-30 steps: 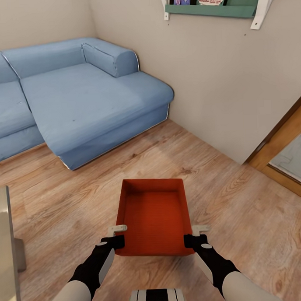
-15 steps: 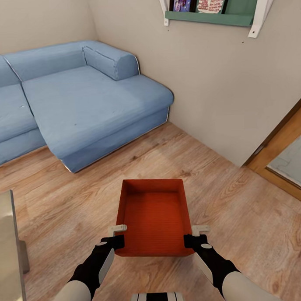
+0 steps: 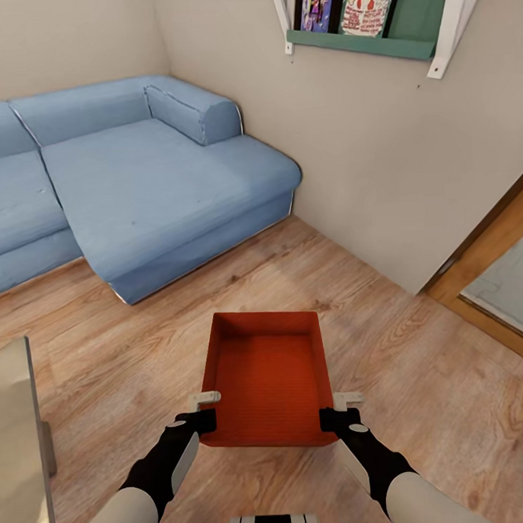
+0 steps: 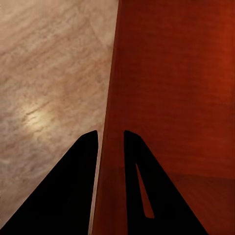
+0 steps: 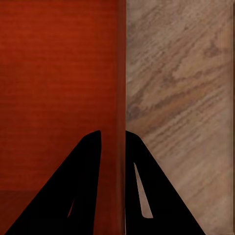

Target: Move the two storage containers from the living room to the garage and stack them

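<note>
One orange-red storage container (image 3: 268, 379) is held level in front of me over the living room's light wood plank floor (image 3: 420, 407). My left gripper (image 3: 205, 420) is shut on its left wall near the close corner, and my right gripper (image 3: 334, 416) is shut on its right wall. In the left wrist view the two dark fingers (image 4: 81, 171) straddle the container wall (image 4: 110, 147), with the ribbed bottom to one side. The right wrist view has the same clamp: fingers (image 5: 88, 171) on either side of the container wall (image 5: 121, 98). The bin is empty.
A blue corner sofa (image 3: 136, 183) stands ahead to the left against the beige walls. A white and green wall shelf (image 3: 373, 21) with books hangs above right. A wood-framed glass door (image 3: 498, 281) is at the right. A pale furniture edge (image 3: 18, 447) is close at left.
The whole view has shifted slightly: sofa and shelf slid a little down, and the furniture edge at left grew. The container and both grippers hold the same pose.
</note>
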Tool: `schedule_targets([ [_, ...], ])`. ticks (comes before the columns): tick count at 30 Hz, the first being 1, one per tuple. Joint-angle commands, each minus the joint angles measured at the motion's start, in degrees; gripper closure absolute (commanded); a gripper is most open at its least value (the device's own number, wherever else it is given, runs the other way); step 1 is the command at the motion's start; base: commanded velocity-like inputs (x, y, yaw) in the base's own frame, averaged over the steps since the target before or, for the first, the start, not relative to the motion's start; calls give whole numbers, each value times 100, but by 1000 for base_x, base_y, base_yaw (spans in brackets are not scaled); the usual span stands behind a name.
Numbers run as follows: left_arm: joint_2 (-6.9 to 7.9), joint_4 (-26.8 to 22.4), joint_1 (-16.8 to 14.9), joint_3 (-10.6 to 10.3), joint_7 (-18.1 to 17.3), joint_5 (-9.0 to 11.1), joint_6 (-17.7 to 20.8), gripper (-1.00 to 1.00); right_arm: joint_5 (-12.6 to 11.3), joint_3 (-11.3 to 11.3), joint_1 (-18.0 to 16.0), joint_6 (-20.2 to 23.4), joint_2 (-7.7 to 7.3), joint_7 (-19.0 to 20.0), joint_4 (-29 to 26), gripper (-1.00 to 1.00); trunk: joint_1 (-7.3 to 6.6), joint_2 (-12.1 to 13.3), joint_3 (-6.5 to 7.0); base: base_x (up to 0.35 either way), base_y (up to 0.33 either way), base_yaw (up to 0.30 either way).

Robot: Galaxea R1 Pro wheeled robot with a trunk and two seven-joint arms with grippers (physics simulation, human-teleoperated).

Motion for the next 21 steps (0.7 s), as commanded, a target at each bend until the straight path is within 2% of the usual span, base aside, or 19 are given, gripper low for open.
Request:
schedule_targets([
  [1,9,5,3,-21,85,-33,49,100,48,-19,-5,21,-9,-76,-27,100,-23,40,15,0,0,0],
  [21,9,28,3,-5,85,-27,55,100,34,-19,-5,21,-9,-76,-27,100,-463,842,374,0,0,0],
])
